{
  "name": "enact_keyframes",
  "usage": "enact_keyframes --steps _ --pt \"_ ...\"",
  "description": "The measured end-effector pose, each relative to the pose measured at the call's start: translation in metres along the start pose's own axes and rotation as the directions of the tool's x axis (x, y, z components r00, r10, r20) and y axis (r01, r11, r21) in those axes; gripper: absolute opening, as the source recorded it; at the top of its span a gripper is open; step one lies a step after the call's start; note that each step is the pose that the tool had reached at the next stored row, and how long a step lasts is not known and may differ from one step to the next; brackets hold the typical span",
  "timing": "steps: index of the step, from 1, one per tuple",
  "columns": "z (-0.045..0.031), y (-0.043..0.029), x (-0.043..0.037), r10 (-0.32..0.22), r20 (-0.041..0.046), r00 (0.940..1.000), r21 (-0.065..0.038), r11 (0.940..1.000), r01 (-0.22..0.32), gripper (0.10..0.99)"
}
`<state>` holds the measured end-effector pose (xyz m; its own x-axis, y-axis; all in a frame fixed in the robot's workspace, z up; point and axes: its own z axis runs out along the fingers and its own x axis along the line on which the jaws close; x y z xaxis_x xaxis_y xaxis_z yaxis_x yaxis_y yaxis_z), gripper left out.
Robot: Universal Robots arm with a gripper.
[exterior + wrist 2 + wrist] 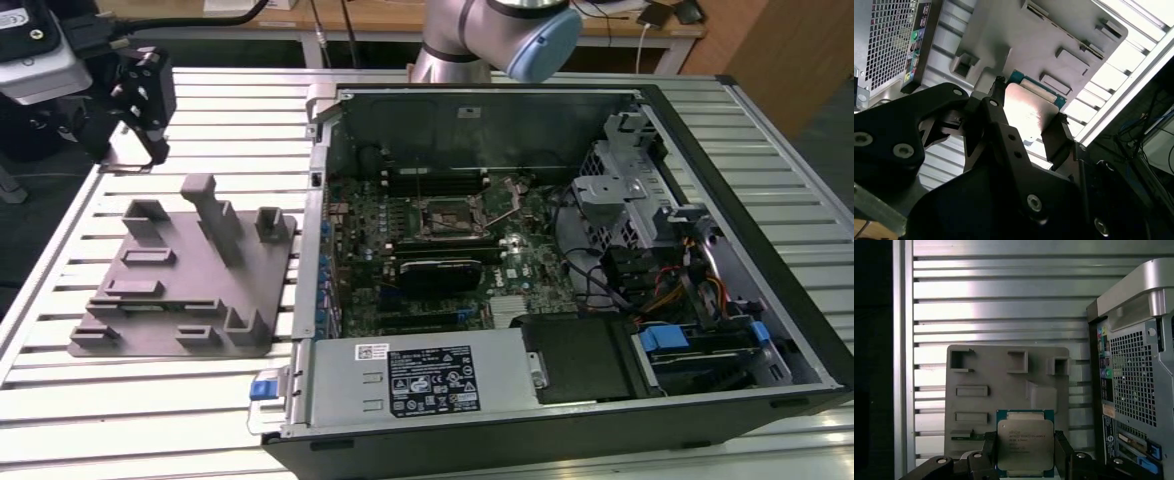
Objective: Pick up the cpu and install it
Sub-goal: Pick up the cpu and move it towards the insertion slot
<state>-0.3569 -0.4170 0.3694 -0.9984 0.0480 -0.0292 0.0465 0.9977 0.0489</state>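
Pincer [1025,456] is closed on the cpu [1024,440], with one finger [1061,450] on each of two opposite edges. Lid faces the first wrist camera and the chip sits square between the pads. No sign of tilt in either wrist view.

Chip is off the fixture [1004,390], hanging over its near end, slatted tabletop [1004,290] beyond. Exterior view puts the pincer [140,95] over the tabletop by the fixture's far end, well apart from the socket [447,218] inside the open case [1139,380].

My read is that the pick is done and this is the carry. To do it well:
- keep the chip flat, no wrist roll
- hold force on the edges only, enough to stop slip, no more
- clear the case wall with margin
- match the chip's orientation to the socket while in free air

Can't tell from here whether the socket lever is up.
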Motion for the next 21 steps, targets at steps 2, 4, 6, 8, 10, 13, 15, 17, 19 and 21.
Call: enact_keyframes --steps 2,4,6,8,10,13,15,17,19,21 --pt "0.0001 0.0001 -0.0026 0.000 0.0000 1.0000 0.000 1.0000 0.000 0.541" --pt "0.0002 0.0002 -0.0050 0.000 0.0001 1.0000 0.000 1.0000 0.000 0.541" --pt "0.0002 0.0003 -0.0075 0.000 0.0000 1.0000 0.000 1.0000 0.000 0.541" --pt "0.0004 0.0005 -0.0101 0.000 0.0001 1.0000 0.000 1.0000 0.000 0.541" --pt "0.0004 0.0006 -0.0128 0.000 0.0001 1.0000 0.000 1.0000 0.000 0.541" --pt "0.0005 0.0008 -0.0168 0.000 0.0000 1.0000 0.000 1.0000 0.000 0.541" --pt "0.0006 0.0009 -0.0197 0.000 0.0000 1.0000 0.000 1.0000 0.000 0.541" --pt "0.0008 0.0011 -0.0228 0.000 0.0001 1.0000 0.000 1.0000 0.000 0.541" --pt "0.0009 0.0012 -0.0257 0.000 0.0001 1.0000 0.000 1.0000 0.000 0.541" --pt "0.0009 0.0013 -0.0285 0.000 0.0000 1.0000 0.000 1.0000 0.000 0.541"
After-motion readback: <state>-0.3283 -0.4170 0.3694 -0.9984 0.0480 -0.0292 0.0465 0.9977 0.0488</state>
